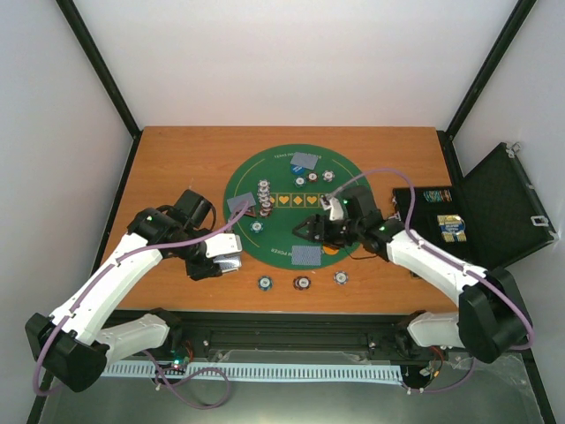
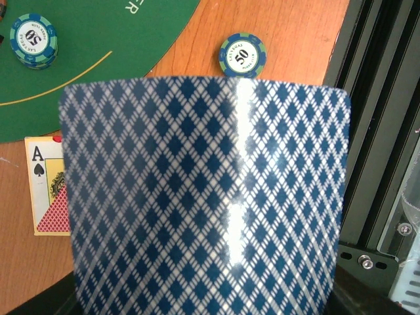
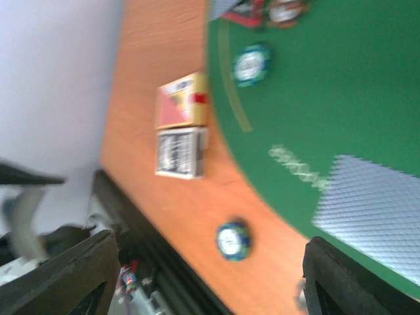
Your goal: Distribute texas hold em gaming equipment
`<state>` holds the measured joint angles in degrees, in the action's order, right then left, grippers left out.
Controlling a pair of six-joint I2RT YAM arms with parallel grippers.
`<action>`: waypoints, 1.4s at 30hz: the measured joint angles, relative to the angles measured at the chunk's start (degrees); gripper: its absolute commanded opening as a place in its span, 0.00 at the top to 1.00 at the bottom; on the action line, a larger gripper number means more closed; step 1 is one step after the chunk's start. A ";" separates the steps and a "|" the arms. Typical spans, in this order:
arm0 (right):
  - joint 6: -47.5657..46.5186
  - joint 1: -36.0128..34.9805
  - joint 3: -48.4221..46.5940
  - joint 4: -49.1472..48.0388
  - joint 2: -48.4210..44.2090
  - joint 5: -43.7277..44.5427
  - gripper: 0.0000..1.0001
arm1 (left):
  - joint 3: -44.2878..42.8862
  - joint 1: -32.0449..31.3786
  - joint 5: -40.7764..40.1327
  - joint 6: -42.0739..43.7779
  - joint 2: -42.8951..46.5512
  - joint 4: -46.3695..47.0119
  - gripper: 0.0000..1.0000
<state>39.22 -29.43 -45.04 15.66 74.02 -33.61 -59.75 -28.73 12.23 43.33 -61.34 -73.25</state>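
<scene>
Nearest, along the front edge of the table [image 1: 177, 159], on bare wood: three striped chips [image 1: 303, 283] in a row. Just left of these, the left gripper [image 1: 225, 258]: clamped half open on one held deck of cards, diamond-patterned back to the wrist camera, partly hiding one ace-of-spades card box [image 2: 49, 187] on the wood. On the green mat [image 1: 243, 177], near rim: one card pile [image 1: 305, 254] face down, one lone chip [image 1: 256, 226] to its left. Above the mat's middle, the right gripper [image 3: 211, 249]: fingers spread wide, gripping nothing. Left rim: a second pile [image 1: 240, 204] beside a column of chip stacks [image 1: 263, 196], number unclear. Far rim: a third pile [image 1: 305, 160] and three small round pieces [image 1: 312, 177]. Off to the right, one open black case [image 1: 503, 203]
</scene>
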 measured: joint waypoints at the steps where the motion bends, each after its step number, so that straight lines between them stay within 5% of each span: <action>1: 1.55 -1.70 0.02 -1.95 -0.11 -0.96 0.21 | 0.00 0.00 0.00 0.00 0.00 0.02 0.77; 15: 17.11 -19.87 -0.24 -27.17 8.17 -7.23 0.18 | -0.02 0.00 0.46 -0.04 -0.11 0.17 0.77; 42: 30.01 -26.60 -7.45 -50.36 26.99 -10.86 0.19 | -0.83 0.09 0.63 -0.07 0.13 -0.17 0.77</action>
<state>69.23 -56.03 -52.49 -34.70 101.01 -44.47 -60.58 -28.64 12.86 43.27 -61.21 -73.43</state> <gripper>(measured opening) 0.817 0.585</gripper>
